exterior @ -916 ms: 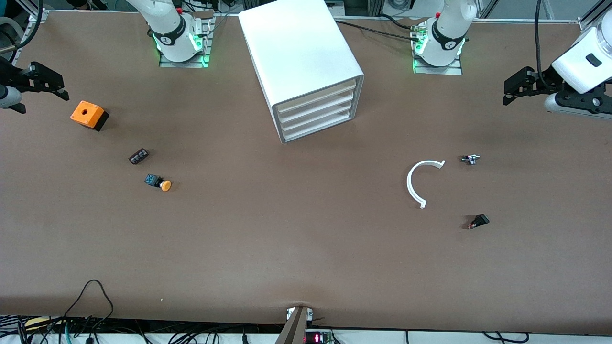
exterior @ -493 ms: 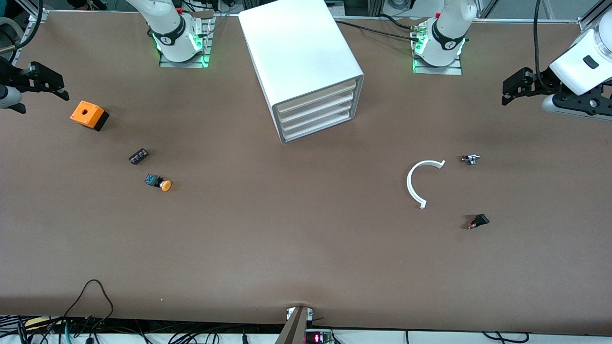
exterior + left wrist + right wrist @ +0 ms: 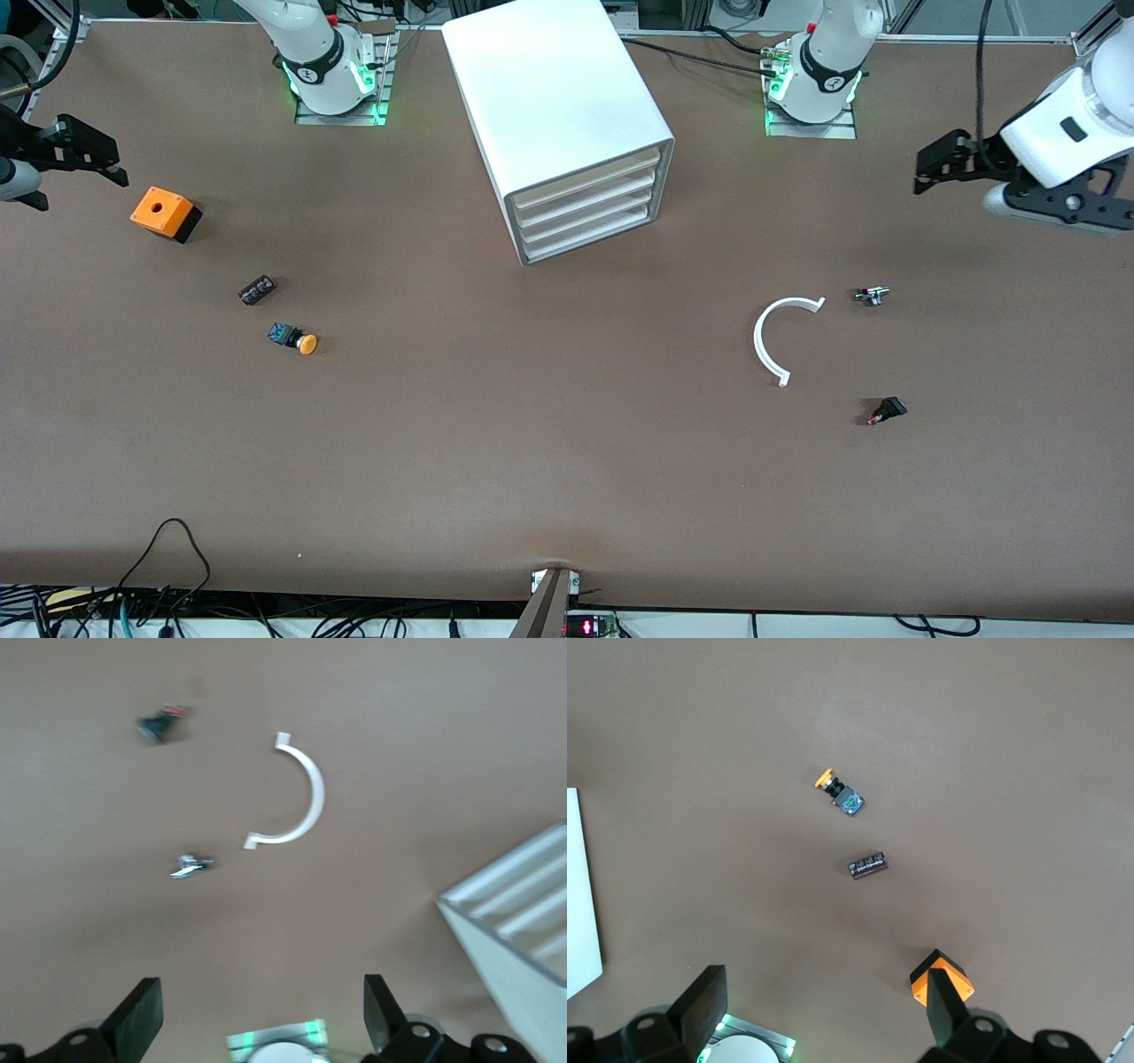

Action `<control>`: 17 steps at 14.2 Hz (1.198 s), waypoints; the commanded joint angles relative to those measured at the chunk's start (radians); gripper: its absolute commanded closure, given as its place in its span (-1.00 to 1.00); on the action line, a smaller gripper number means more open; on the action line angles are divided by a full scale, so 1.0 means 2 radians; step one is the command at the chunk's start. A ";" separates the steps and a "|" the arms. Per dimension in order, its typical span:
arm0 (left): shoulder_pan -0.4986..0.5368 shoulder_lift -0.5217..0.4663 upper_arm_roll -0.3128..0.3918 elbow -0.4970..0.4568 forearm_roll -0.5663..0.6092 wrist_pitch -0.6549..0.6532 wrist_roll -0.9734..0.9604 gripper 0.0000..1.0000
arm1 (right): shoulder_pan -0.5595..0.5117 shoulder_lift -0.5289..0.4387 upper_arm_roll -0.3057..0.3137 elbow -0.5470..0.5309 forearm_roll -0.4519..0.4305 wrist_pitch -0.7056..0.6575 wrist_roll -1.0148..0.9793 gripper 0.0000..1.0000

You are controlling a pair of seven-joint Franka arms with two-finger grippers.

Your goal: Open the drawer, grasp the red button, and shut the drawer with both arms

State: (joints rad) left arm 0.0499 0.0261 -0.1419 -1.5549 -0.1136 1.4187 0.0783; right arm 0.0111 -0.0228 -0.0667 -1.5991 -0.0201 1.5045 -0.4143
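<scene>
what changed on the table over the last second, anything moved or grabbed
Only the left gripper moved: it shifted in the air toward the cabinet, over the left arm's end of the table, fingers open and empty. Nothing was grasped or released. The right gripper waits open near the orange box. The drawer stayed shut, and the small parts, including the white curved piece and the orange-capped button, lie as before.

Cabinet (image 3: 567, 124) midway between the arms' bases; curved strip (image 3: 775, 339) toward the left arm's end, orange-capped button (image 3: 295, 339) toward the right arm's.
</scene>
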 commanded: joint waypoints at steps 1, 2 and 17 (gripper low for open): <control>0.003 0.053 0.000 0.012 -0.074 -0.008 -0.007 -1.00 | -0.001 0.001 0.002 0.007 0.001 -0.001 -0.003 -1.00; -0.003 0.073 0.000 0.014 -0.085 -0.008 -0.004 -1.00 | -0.001 0.001 0.002 0.007 0.000 -0.002 -0.002 -1.00; -0.033 0.261 -0.050 -0.009 -0.327 -0.007 0.284 -1.00 | 0.017 0.097 0.002 0.019 0.041 0.058 -0.009 -1.00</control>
State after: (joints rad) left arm -0.0209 0.5136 -0.2332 -1.5630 -0.7369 1.4076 0.5603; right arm 0.0372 0.1353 -0.0611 -1.5923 0.0112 1.6174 -0.4172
